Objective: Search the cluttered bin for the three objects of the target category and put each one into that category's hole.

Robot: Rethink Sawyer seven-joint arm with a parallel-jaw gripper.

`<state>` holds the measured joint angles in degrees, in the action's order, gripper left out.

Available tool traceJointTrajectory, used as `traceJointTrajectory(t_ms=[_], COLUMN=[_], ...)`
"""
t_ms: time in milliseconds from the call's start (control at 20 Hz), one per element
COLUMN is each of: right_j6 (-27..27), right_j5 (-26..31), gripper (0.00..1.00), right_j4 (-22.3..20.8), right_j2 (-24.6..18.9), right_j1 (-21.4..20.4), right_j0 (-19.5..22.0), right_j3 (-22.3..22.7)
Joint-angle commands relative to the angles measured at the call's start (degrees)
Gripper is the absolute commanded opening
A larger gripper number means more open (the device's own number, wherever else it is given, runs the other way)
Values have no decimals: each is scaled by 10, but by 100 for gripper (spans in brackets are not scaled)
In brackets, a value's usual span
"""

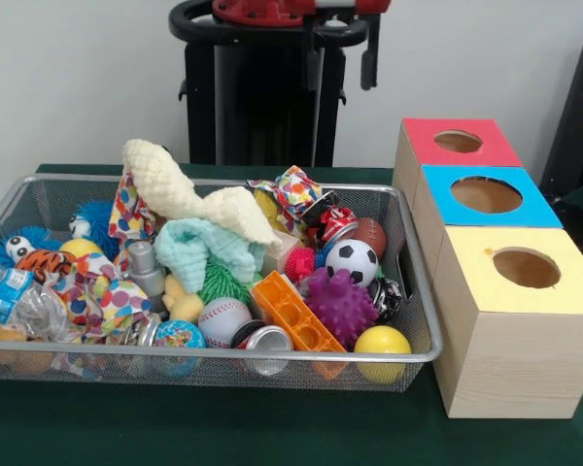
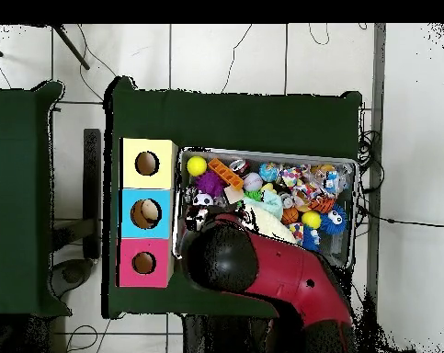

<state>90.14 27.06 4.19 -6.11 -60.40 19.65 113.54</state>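
Note:
A wire mesh bin (image 1: pixel 272 357) (image 2: pixel 262 153) is heaped with toys. Among them are a yellow ball (image 1: pixel 382 341) (image 2: pixel 197 165), a soccer ball (image 1: pixel 352 261), a baseball (image 1: pixel 222 320), a purple spiky ball (image 1: pixel 341 306), an orange block (image 1: pixel 293 311), crushed cans (image 1: pixel 264 340) and a cream cloth (image 1: pixel 189 194). Beside the bin stand three boxes with a round hole in each top: red (image 1: pixel 423 136), blue (image 1: pixel 539 209) and yellow (image 1: pixel 466 282). The arm (image 1: pixel 291 15) is drawn back high behind the bin. My gripper (image 1: pixel 368 58) hangs far above the toys and touches nothing.
From above, the red and black arm (image 2: pixel 262 276) hides the bin's near left corner. The blue box's (image 2: pixel 131 195) hole shows something tan inside. The table is covered in green cloth (image 1: pixel 223 427).

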Motion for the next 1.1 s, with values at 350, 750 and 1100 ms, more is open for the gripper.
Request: traceJointTrajectory(t_ms=[350,750,1100], right_j6=[30,46,63], right_j5=[-198,-228,-241], gripper=[100,100,100], right_j4=[-92,-138,-157], right_j2=[-105,-100,-128], right_j1=[93,130,135], right_j0=[63,63,91], right_j3=[99,102,121])
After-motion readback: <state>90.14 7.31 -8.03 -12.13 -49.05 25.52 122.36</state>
